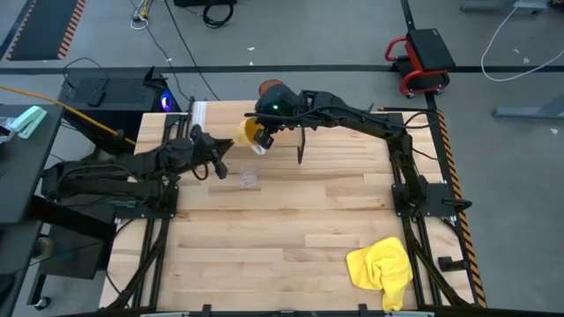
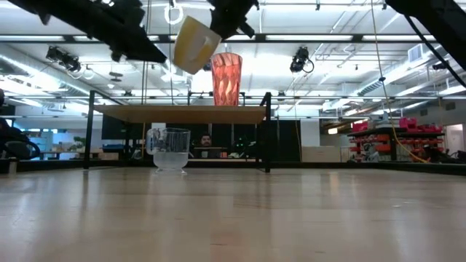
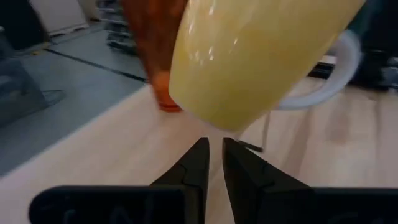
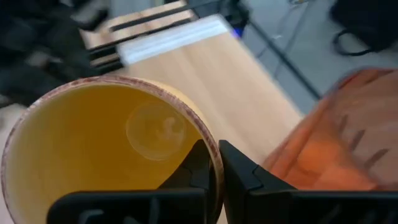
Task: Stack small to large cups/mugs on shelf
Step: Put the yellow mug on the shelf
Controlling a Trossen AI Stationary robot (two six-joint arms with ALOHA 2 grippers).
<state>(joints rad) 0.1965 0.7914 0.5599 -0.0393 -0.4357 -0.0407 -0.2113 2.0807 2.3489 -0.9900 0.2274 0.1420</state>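
Observation:
The orange-yellow mug (image 2: pixel 193 44) with its pale handle (image 3: pixel 329 81) hangs tilted in the air, with my right gripper (image 4: pixel 214 163) shut on it. It is higher than the shelf (image 2: pixel 178 113) and just in front of it. The ribbed orange-red tumbler (image 2: pixel 226 78) stands upright on the shelf board. The small clear glass (image 1: pixel 249 179) stands on the table below, seen before the shelf in the low view (image 2: pixel 171 149). My left gripper (image 3: pixel 215 155) is slightly open and empty, left of the glass, just below and short of the mug. My right gripper holds the mug by its rim (image 4: pixel 216 149), the wall pinched with one finger (image 4: pixel 198 165) inside and the other (image 4: pixel 242 169) outside. The fingers slant down from the table's right side. The mug is lifted clear and tilted, its base lower than its mouth.
A crumpled yellow cloth (image 1: pixel 383 264) lies near the table's near right corner. The shelf's thin black legs (image 2: pixel 266 135) stand at the far middle of the table. Bare wooden tabletop (image 1: pixel 282 229) spreads across the near half.

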